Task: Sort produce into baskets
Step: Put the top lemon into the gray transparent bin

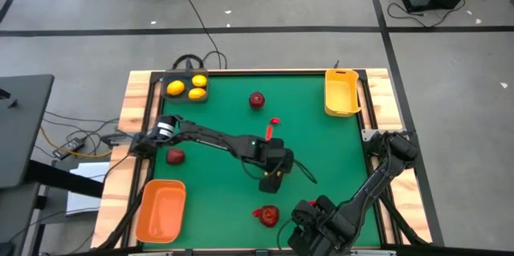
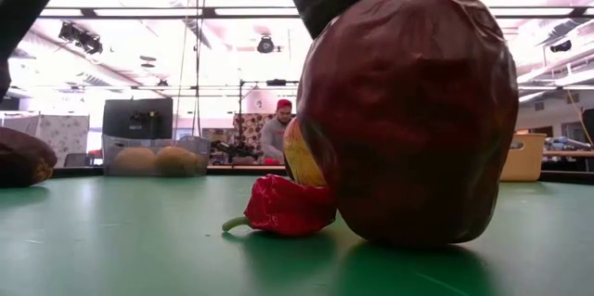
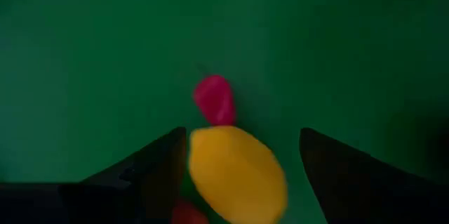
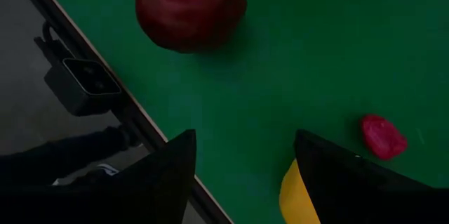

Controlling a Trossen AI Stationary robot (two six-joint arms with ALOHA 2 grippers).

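Both arms were matte black, jointed links; left arm had a silver collar near base, green LED near wrist.

Green-topped bench with pale wooden edges. Grey floor beyond, crossed by dark tape lines and several black cables. Seated person in a red cap far behind.

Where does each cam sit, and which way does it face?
High: overhead, straight down; table, both arms.
Low: tabletop height, level across; apple fills it, arm above.
Left wrist: over mat; own fingers flank a lemon.
Right wrist: near table edge; own fingers, same apple.
Shared: apple and lemon.
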